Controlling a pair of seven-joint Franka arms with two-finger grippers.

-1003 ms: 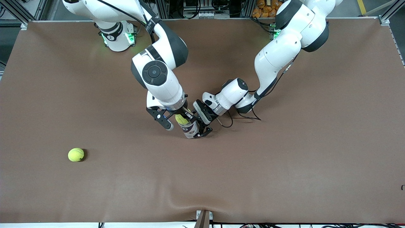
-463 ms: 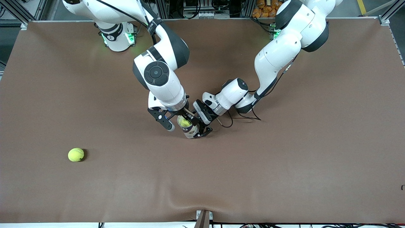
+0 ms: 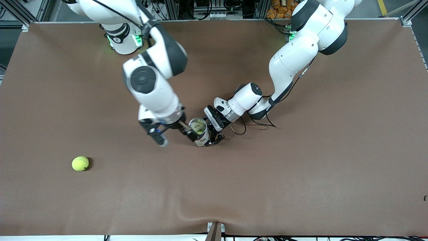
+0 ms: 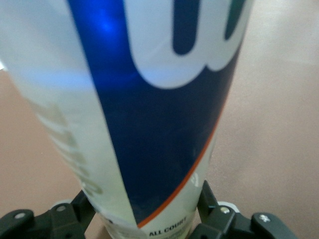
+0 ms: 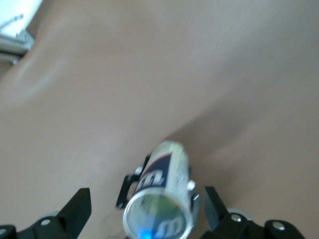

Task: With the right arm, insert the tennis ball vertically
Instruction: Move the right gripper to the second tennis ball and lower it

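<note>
Beside can (image 3: 200, 129), right tool (image 3: 174, 132) open; left tool (image 3: 214, 135) clamps can.

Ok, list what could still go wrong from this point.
1. The right gripper, open, sits close beside the can; pulling away carelessly might knock it.
2. The left gripper clamps the can low down, so a bump near its top could tilt it.
3. A loose tennis ball lies toward the right arm's end and could roll if brushed.

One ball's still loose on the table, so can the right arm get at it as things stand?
Probably yes: the right pincer is open and empty, and bare table lies between it and the ball.
</note>
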